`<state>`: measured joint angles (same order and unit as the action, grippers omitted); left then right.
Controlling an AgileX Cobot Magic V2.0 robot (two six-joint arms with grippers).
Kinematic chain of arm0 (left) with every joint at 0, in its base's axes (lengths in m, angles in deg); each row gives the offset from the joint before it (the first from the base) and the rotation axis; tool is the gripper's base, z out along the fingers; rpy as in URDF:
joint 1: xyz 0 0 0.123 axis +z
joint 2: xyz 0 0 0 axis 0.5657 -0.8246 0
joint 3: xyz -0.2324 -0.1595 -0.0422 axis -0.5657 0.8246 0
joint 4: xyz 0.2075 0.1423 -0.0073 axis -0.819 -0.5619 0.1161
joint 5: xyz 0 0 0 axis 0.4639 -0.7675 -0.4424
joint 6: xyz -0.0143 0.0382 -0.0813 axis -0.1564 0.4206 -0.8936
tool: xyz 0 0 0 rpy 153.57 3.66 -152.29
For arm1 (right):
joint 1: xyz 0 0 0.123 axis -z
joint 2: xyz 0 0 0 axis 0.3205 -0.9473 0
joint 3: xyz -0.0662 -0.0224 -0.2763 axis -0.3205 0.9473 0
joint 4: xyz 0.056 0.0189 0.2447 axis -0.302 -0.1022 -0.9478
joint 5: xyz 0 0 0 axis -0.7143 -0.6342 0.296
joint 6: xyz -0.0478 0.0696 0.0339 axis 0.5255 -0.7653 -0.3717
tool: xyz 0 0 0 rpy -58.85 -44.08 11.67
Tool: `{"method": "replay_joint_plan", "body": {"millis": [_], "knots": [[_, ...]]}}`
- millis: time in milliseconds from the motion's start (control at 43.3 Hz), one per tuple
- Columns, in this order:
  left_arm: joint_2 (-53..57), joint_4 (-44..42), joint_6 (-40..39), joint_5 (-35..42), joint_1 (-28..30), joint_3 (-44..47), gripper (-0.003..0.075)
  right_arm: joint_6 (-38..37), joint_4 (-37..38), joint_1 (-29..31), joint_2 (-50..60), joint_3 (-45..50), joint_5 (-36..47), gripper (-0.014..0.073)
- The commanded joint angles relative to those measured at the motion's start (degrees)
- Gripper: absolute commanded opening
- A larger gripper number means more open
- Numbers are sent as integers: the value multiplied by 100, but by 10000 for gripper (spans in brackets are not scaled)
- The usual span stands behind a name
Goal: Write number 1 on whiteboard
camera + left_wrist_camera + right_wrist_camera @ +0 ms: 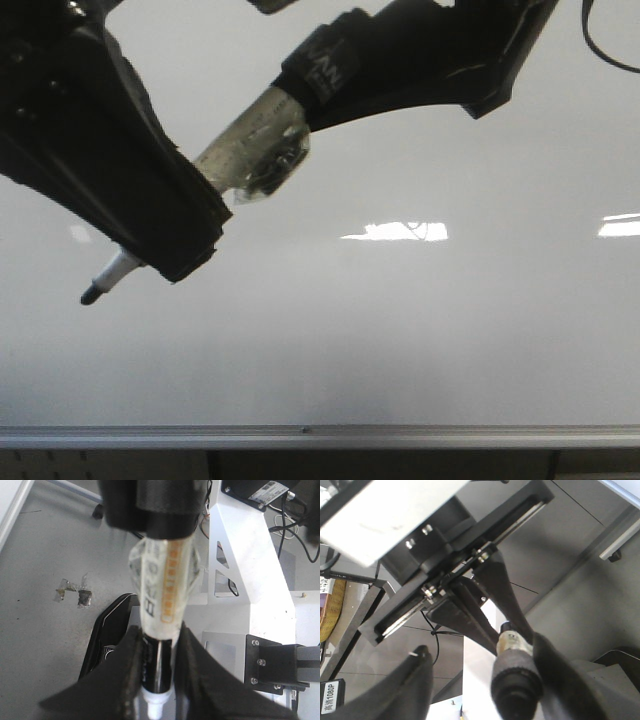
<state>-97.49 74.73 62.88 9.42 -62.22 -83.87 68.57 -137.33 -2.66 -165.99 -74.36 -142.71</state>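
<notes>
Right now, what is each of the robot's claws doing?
Left gripper: closed on the marker, tip uncapped.
Right gripper: open around the marker's back end.

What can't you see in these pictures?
- Any number 1: none shows on the whiteboard, but in the front view the left end effector and its arm cover part of it.
- Whether the marker tip touches the board: the front view cannot show it.
</notes>
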Motion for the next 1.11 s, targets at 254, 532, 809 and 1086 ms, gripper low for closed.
{"method": "replay_joint_plan", "body": {"millis": [254, 532, 809, 1086], "knots": [[180, 407, 14, 41, -40, -178, -20, 118, -486, -2, 160, -174, -601, -47], [180, 628, 14, 93, -40, -178, 231, 232, -482, -2, 160, -174, -403, -62], [180, 539, 14, 441, -40, -178, 542, 238, 49, 5, 514, -128, 1165, -62], [180, 392, 14, 542, -40, -178, 485, 178, 427, 408, 1548, 615, 2570, -62]]}}
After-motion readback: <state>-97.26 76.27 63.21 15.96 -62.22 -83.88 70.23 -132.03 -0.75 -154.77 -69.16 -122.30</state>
